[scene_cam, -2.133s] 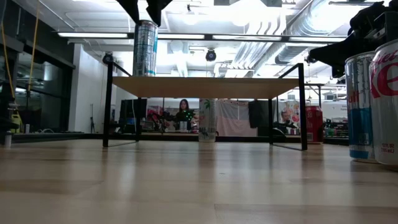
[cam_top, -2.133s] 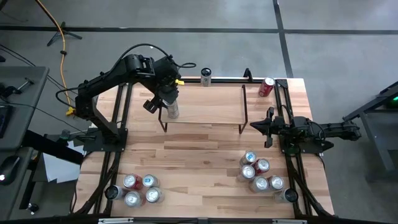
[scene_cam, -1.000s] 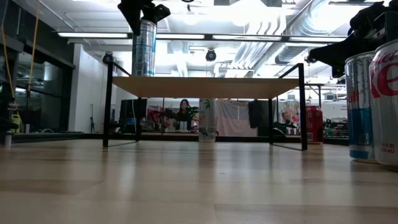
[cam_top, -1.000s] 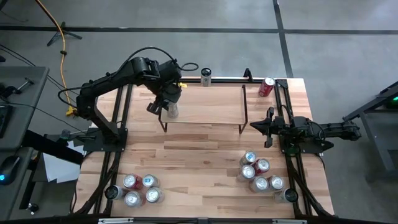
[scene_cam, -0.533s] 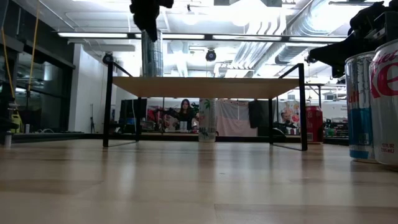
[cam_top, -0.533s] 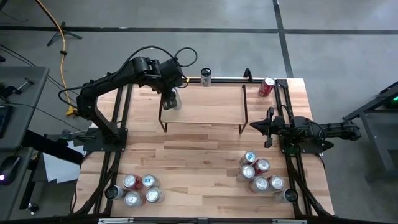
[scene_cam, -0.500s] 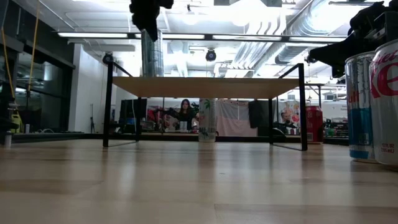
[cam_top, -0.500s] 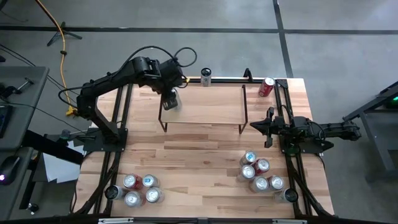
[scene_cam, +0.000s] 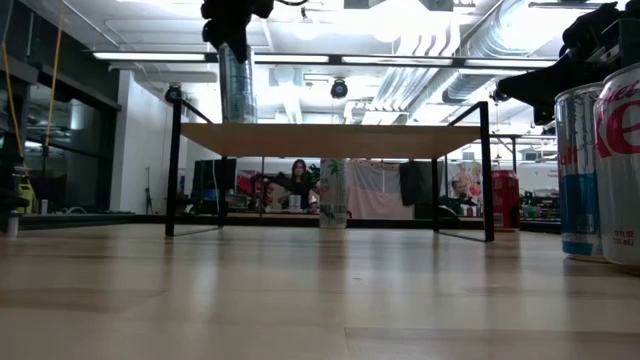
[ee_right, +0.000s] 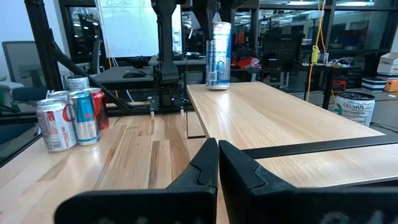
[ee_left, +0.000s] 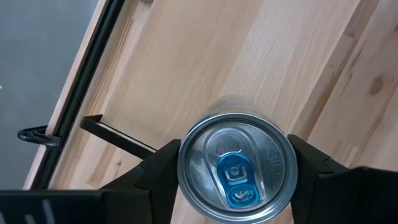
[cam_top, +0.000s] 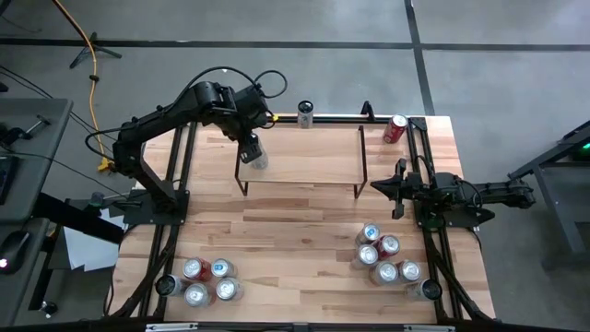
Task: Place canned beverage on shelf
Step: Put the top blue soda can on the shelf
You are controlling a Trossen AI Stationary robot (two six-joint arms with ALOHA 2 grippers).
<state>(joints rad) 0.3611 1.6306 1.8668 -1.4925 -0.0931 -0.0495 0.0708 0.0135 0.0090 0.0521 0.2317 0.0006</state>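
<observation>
A slim silver canned beverage stands upright on the shelf, near the left end of its light wood top. In the low view the can rises from the shelf top. My left gripper is above it, pointing steeply down and shut on it. My right gripper is shut on nothing. It is held level at the table's right side, beside the shelf's right end. My left gripper pinches the can between its two fingers, one on each side of the upper wall just below the rim. The fingers come from above, pointing down along the can. The can stays upright, and its bottom looks set on the shelf top.
Several cans stand grouped at the near left and the near right. One can stands at the table's far edge, and a red can stands at the far right. The black frame rails run along both table sides.
My left gripper has rolled about its own pointing line while staying over the shelf's left end. The can has turned with it and shows a different side in the low view. It has stayed upright on the shelf.
</observation>
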